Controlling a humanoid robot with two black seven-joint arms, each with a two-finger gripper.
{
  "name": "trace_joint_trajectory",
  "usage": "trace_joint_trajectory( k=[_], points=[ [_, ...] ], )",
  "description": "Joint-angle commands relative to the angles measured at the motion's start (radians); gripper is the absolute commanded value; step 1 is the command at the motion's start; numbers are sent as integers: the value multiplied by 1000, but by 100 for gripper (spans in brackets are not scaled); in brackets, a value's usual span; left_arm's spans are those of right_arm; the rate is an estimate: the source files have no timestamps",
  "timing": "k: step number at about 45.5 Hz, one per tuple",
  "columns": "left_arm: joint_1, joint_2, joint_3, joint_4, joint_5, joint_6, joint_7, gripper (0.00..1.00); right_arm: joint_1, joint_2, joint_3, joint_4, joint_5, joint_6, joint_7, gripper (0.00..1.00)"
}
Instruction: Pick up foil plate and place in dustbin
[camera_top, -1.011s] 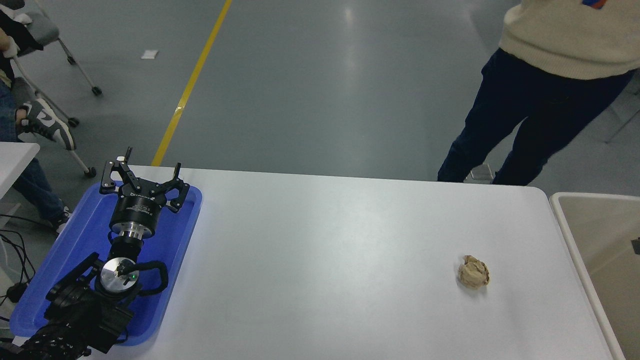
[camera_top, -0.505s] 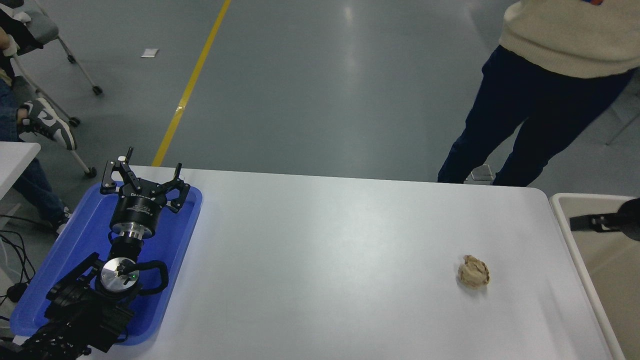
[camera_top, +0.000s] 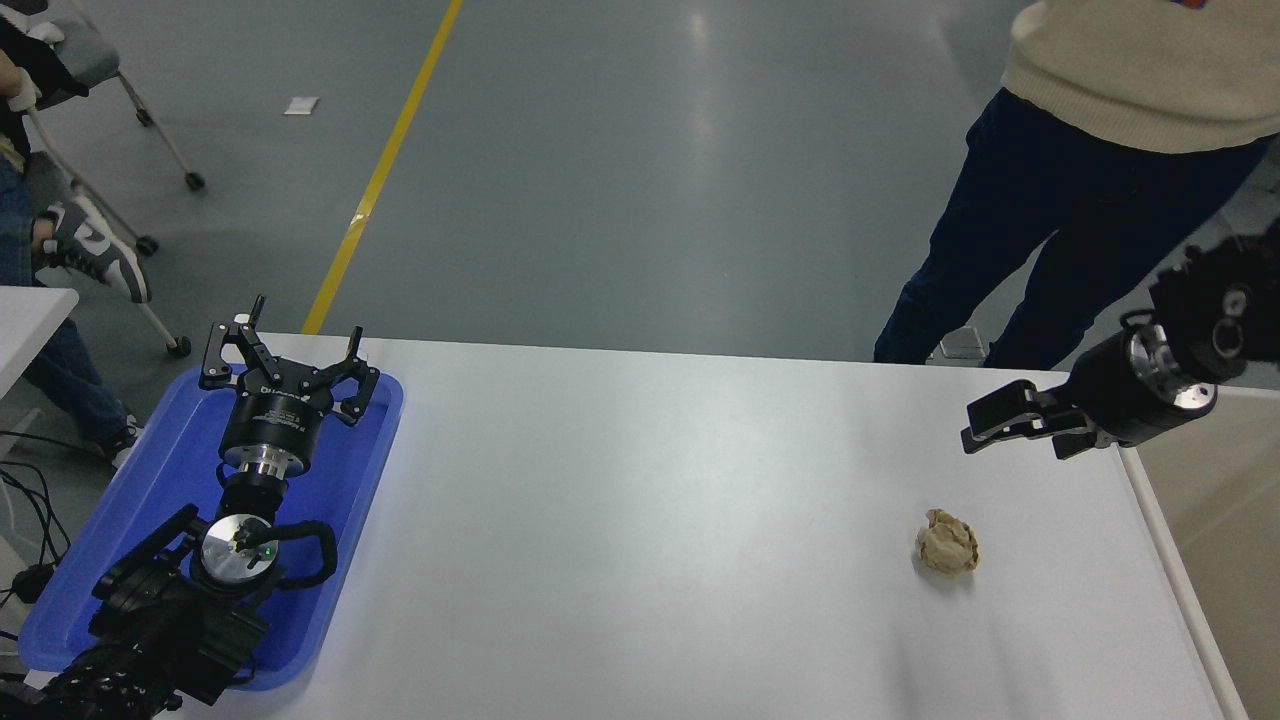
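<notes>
The foil plate is out of view. The dustbin (camera_top: 1225, 520) stands against the table's right edge, and only part of its off-white rim and beige inner wall shows. My right gripper (camera_top: 968, 428) reaches in from the right edge, over the table's far right corner. It points almost straight down, stands open and holds nothing, just left of the bin's rim. It is above and slightly right of the crumpled tan paper ball (camera_top: 946, 543). My left gripper (camera_top: 285, 345) is parked open over the blue tray (camera_top: 150, 480) at the lower left.
A person in a cream sweater and dark trousers (camera_top: 1040, 220) stands at the table's far right side, close behind my right arm. A wheeled chair (camera_top: 110, 90) and another person's shoe (camera_top: 95, 245) are at the far left. A yellow floor line (camera_top: 385, 165) runs beyond the table.
My right arm has swung out from over the dustbin, up and to the left, to above the table's far right corner. The left arm and the paper ball have not moved.
</notes>
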Motion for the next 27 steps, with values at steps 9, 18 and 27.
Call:
trace_joint_trajectory(
  k=[9, 18, 27],
  points=[
    [0, 0, 0, 0, 0, 0, 0, 100, 130, 271, -105, 26, 125, 125, -1, 100],
    [0, -1, 0, 0, 0, 0, 0, 100, 161, 393, -253, 3, 154, 117, -6, 100],
    [0, 0, 0, 0, 0, 0, 0, 100, 225, 400, -261, 47, 261, 142, -6, 100]
  ],
)
